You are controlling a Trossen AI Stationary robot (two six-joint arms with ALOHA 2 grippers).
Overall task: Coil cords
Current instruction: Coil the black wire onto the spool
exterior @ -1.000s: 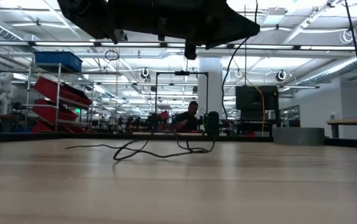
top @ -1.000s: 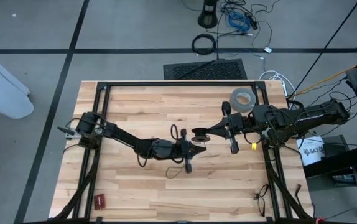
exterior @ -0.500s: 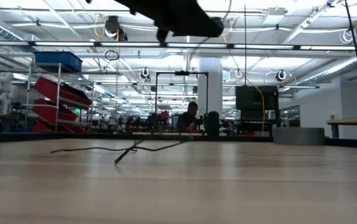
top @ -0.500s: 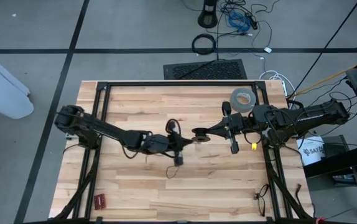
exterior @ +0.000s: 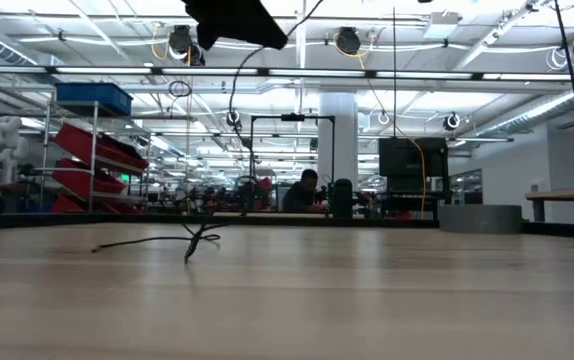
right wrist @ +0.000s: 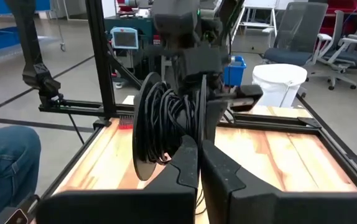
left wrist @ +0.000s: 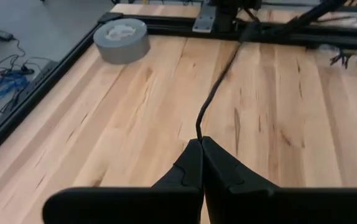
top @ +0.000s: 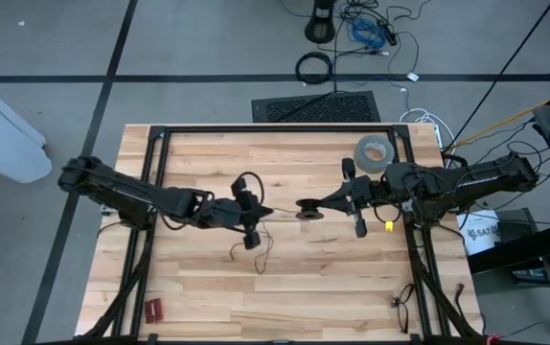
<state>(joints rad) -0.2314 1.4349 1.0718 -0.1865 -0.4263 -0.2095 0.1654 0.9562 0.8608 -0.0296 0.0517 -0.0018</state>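
The cord is a thin black wire, partly wound on a black spool (right wrist: pixel 160 127) that my right gripper (top: pixel 315 209) holds near the table's middle. From the spool (top: pixel 307 208) the cord (left wrist: pixel 219 78) runs to my left gripper (top: pixel 267 212), which is shut on it above the table. In the low view the cord (exterior: pixel 233 110) hangs down from the left gripper (exterior: pixel 237 20). Its loose tail (top: pixel 260 257) lies on the wood. My left gripper pinches the cord (left wrist: pixel 198 132) between its two fingertips. The fingers slant slightly down and point toward the table's right side. The cord runs on from the tips, clear of the table, toward the spool. My right gripper is shut on a thin upright part of the spool (right wrist: pixel 202 115) beside the wound cord, coming level from the table's right. The spool is lifted clear of the table and stands on edge.
A grey tape roll (top: pixel 374 151) lies at the table's far right, inside the black frame (top: pixel 275 128) round the tabletop. A small red thing (top: pixel 152 309) lies at the near left corner. A person sits in the room beyond the table (exterior: pixel 302 192).
My left gripper has gone up and toward the table's left edge, away from the spool, tipping from nearly level to slanting slightly down, still shut on the cord. The cord's loops on the table have been drawn up, and only a short tail stays lying there.
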